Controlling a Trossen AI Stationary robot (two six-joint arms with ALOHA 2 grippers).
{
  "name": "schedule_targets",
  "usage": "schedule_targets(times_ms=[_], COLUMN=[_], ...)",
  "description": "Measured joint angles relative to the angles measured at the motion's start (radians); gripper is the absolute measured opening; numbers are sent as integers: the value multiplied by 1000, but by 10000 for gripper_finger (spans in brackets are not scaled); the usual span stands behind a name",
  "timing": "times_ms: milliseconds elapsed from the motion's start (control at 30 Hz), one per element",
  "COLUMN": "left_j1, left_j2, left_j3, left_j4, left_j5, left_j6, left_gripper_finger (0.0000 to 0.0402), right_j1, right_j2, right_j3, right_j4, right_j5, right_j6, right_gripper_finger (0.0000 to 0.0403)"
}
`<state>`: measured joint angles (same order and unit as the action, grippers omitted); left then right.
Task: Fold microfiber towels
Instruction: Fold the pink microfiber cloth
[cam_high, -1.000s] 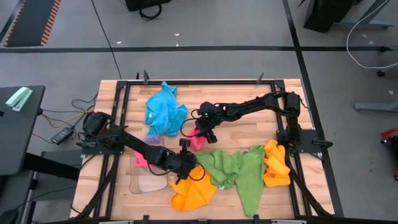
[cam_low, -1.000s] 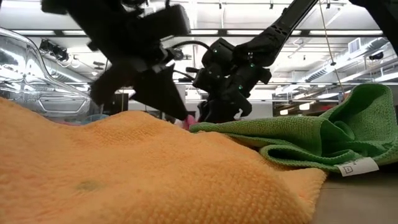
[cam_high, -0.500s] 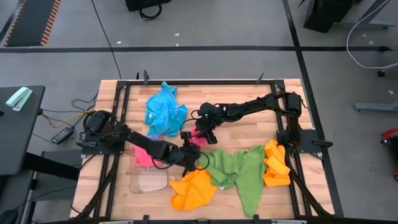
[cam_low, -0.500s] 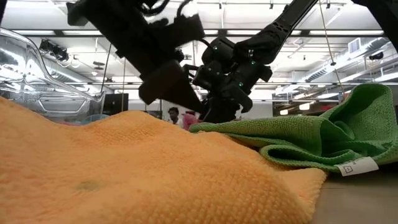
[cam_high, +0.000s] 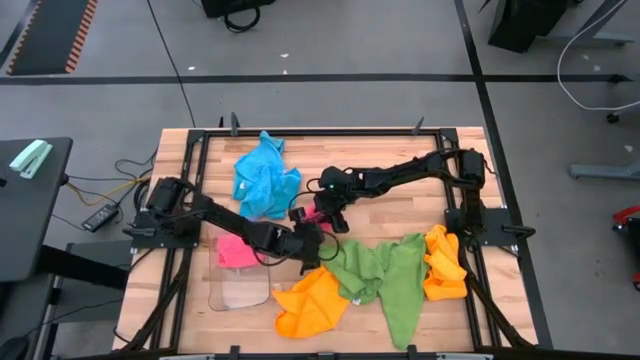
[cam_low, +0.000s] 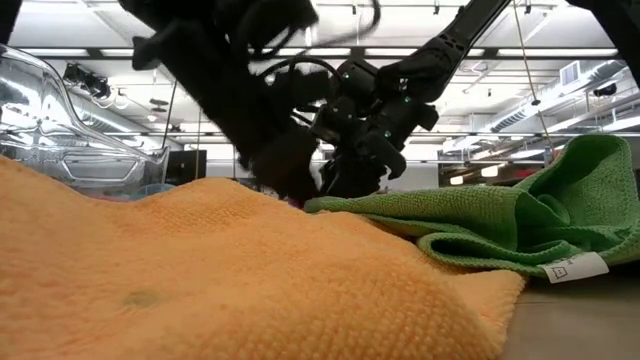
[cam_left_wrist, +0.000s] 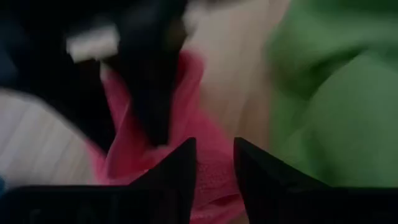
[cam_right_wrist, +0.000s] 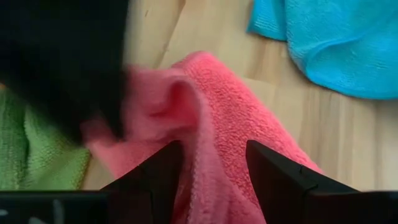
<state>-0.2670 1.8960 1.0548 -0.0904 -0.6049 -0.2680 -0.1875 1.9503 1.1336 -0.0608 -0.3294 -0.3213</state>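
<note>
A crumpled pink towel (cam_high: 319, 224) (cam_right_wrist: 214, 93) lies on the wood at mid-table, between my two grippers. My left gripper (cam_high: 316, 243) (cam_left_wrist: 214, 158) reaches in from the near left, open, its tips over the pink cloth (cam_left_wrist: 205, 124). My right gripper (cam_high: 326, 214) (cam_right_wrist: 214, 162) comes from the far right, open, its fingers on either side of a raised fold of that towel. Around them lie a blue towel (cam_high: 265, 180), a green towel (cam_high: 385, 272), two orange towels (cam_high: 308, 302) (cam_high: 445, 262) and a second pink towel (cam_high: 235, 250). My left gripper hangs slanting down over the pink towel's near part (cam_left_wrist: 214, 186), with cloth showing in the gap between its fingers; whether they touch it I cannot tell. My right gripper straddles the towel's raised fold (cam_right_wrist: 211, 143), slanting down from the far right; I cannot tell whether its fingers touch the cloth.
A clear plastic tray (cam_high: 240, 292) sits at the near left, with the second pink towel resting on its far end. A black frame (cam_high: 320, 131) rims the wooden table. In the low view the orange towel (cam_low: 200, 280) fills the foreground.
My left gripper has moved from above the orange towel toward the table's right and far side, sinking a little and rolling, up to the pink towel beside my right gripper. The towels lie as before.
</note>
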Motion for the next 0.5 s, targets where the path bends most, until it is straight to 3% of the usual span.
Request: schedule_targets(times_ms=[333,500], left_j1=[-28,-26], left_j2=[-4,4], left_j3=[0,0], left_j4=[-209,-229], left_j5=[-56,-57], left_j6=[-70,-88], left_gripper_finger=[127,119], right_j1=[6,4], right_j2=[0,-13], right_j3=[0,4], right_j4=[-10,-18], right_j5=[0,0], right_j6=[33,64], right_gripper_finger=[192,192])
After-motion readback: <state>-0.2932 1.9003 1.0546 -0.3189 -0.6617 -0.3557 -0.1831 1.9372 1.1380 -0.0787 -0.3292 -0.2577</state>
